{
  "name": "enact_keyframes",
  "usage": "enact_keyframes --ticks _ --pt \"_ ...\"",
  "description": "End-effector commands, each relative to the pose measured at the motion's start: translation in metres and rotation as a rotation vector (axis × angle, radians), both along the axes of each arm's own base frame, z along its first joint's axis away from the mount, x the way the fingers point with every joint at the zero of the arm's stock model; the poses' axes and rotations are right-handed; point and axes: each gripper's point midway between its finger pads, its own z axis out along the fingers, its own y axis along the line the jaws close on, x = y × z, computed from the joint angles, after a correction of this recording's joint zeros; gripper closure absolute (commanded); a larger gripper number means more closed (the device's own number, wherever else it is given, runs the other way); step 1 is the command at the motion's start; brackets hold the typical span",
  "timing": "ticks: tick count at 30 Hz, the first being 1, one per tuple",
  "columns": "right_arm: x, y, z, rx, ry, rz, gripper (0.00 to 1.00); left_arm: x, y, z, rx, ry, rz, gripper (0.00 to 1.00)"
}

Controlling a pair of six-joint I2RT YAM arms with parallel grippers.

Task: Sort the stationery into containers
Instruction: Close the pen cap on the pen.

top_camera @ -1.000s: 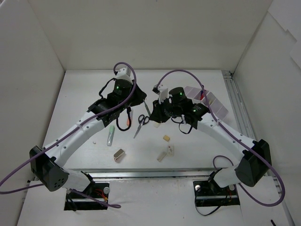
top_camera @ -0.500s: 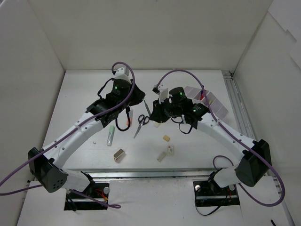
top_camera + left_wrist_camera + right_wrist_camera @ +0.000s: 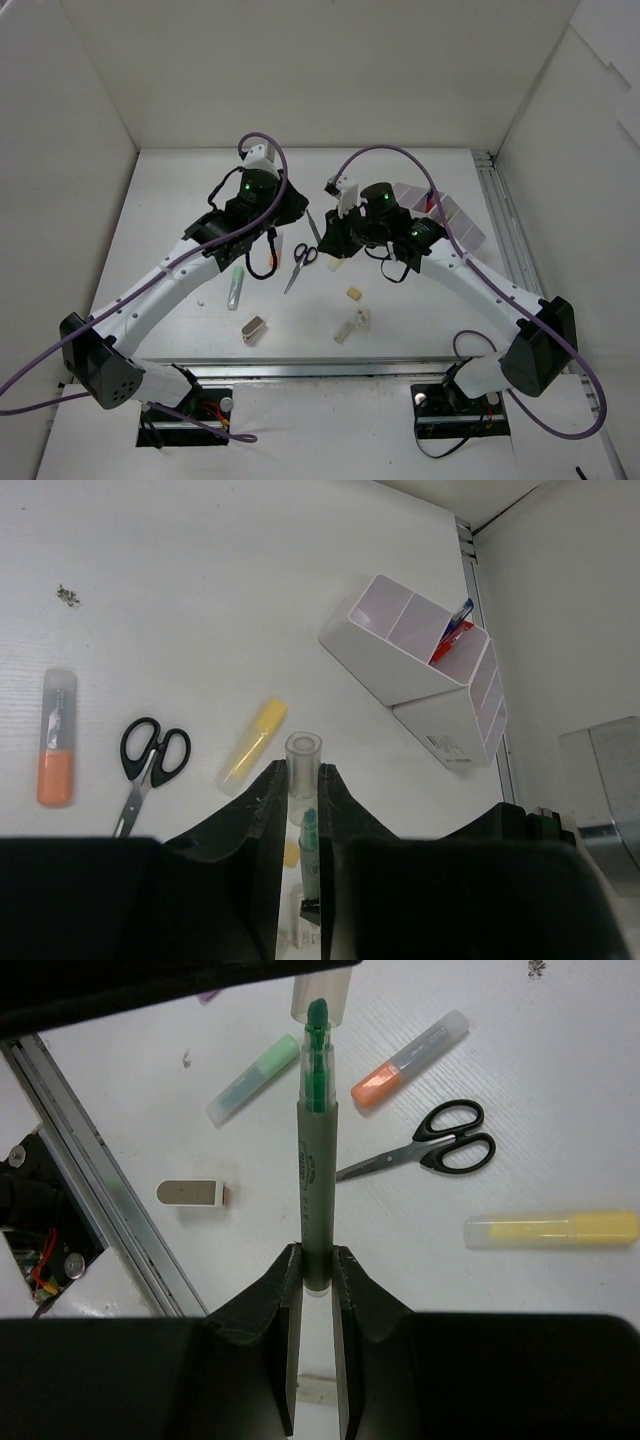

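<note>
above the middle of the surface: both arms meet in the air, wrist to wrist, over the surface (image 3: 200, 570).
left fingers (image 3: 302, 778): clamped on a clear cap (image 3: 303, 748), its far end ring-shaped in the wrist view.
right fingers (image 3: 318, 1260): clamped low on the barrel of a green marker (image 3: 318, 1150), its bare tip pointing at the cap. whether the tip is just short of the cap or just inside it, i cannot tell.
step in hand: by my reading, capping the green marker before it gets sorted.
containers: the white divided tray (image 3: 420, 670) sits at 3 o'clock of the fingers in the top view. red and blue things are already in 1 compartment.
loose on the surface: scissors (image 3: 440, 1145) at 6 o'clock of the fingers, yellow marker (image 3: 555, 1228), orange marker (image 3: 410, 1058), pale-green marker (image 3: 252, 1080) at 7 o'clock, metallic block (image 3: 190, 1192), and 1 beige eraser (image 3: 353, 293) at 5 o'clock.
next move: likely press cap and tip together along 1 straight line. a skewed push could bend the tip or twist the barrel in the grip. then the left fingers would release and the right arm would carry the marker toward the tray.
</note>
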Motion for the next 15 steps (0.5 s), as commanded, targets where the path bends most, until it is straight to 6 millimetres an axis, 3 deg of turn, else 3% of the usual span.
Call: enact_keyframes --ticks 1,9,15 --pt "0.010 0.009 0.037 0.074 -0.091 0.017 1.00 0.000 -0.001 0.022 -0.037 -0.061 -0.004 1.00" --pt "0.023 0.007 0.040 0.074 -0.113 -0.048 1.00 -0.003 -0.008 0.021 -0.053 -0.055 -0.037 1.00" --pt "0.046 0.018 0.065 0.162 -0.202 -0.080 1.00 -0.005 -0.013 0.014 -0.069 -0.049 -0.067 1.00"
